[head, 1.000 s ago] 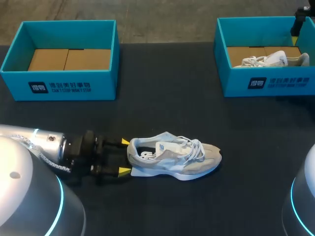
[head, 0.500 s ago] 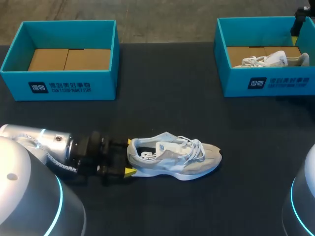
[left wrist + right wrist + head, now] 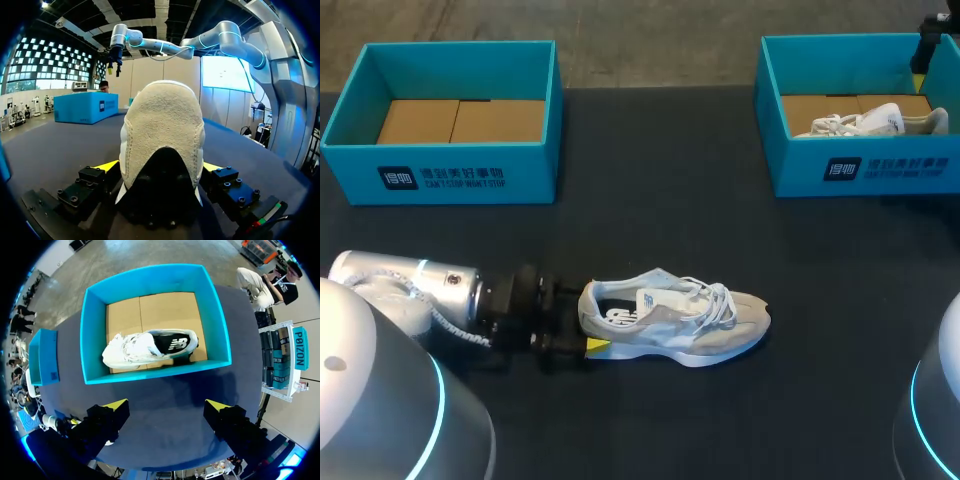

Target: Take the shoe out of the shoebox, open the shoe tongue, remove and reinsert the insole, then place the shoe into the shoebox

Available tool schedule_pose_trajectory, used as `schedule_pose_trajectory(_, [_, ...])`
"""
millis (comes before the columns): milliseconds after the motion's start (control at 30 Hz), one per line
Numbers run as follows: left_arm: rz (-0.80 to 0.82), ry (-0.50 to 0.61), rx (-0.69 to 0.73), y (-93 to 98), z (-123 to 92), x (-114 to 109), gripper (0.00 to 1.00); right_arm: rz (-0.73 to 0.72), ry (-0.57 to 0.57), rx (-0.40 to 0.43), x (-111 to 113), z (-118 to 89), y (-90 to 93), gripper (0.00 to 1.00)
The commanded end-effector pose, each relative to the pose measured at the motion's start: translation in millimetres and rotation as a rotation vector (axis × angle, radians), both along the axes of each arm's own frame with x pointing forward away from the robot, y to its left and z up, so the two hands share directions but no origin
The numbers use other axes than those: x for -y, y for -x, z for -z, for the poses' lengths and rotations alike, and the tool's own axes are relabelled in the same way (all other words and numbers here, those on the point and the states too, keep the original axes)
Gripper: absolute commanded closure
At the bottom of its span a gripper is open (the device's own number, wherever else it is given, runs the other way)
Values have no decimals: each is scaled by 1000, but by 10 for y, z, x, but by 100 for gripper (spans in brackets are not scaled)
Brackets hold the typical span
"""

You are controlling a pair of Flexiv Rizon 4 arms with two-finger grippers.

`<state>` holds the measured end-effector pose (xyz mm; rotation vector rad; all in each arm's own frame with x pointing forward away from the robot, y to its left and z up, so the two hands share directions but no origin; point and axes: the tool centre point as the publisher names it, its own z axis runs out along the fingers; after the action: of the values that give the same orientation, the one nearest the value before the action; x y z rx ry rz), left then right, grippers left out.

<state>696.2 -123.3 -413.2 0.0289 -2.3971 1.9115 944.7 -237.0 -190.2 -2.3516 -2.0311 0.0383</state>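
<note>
A grey and white shoe [image 3: 680, 318] lies on its sole on the dark table, toe pointing right. My left gripper [image 3: 588, 320] is at its heel, open, one yellow fingertip [image 3: 597, 346] showing beside the sole. In the left wrist view the shoe's heel [image 3: 162, 135] fills the space between the open fingers of the left gripper [image 3: 159, 169]. My right gripper [image 3: 923, 62] hangs open above the right blue shoebox [image 3: 800, 170]. In the right wrist view, the right gripper [image 3: 166, 407] looks down on this shoebox [image 3: 155, 372], which holds a second white shoe [image 3: 150, 346].
An open blue shoebox [image 3: 445, 178] with a bare cardboard floor stands at the back left. The second white shoe [image 3: 875, 122] lies in the right box. Dark table surface stretches between the two boxes and to the right of the shoe.
My left gripper has slid right toward the shoe, so its open fingers now flank the heel. The shoe and the right arm have not moved.
</note>
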Motion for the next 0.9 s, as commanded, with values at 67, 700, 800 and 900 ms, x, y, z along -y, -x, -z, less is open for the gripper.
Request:
schedule_pose_trajectory(67, [20,2,-15,-22,35,80,0,1,1,2,-4,-2,9,0])
schedule_pose_trajectory(700, [58,9,-30,24,74,222,0,1,1,2,-4,-2,9,0])
schedule_pose_trajectory(800, [64,11,-29,55,68,217,0,1,1,2,-4,-2,9,0])
schedule_pose_trajectory(900, [67,14,-26,69,73,220,0,1,1,2,-4,-2,9,0])
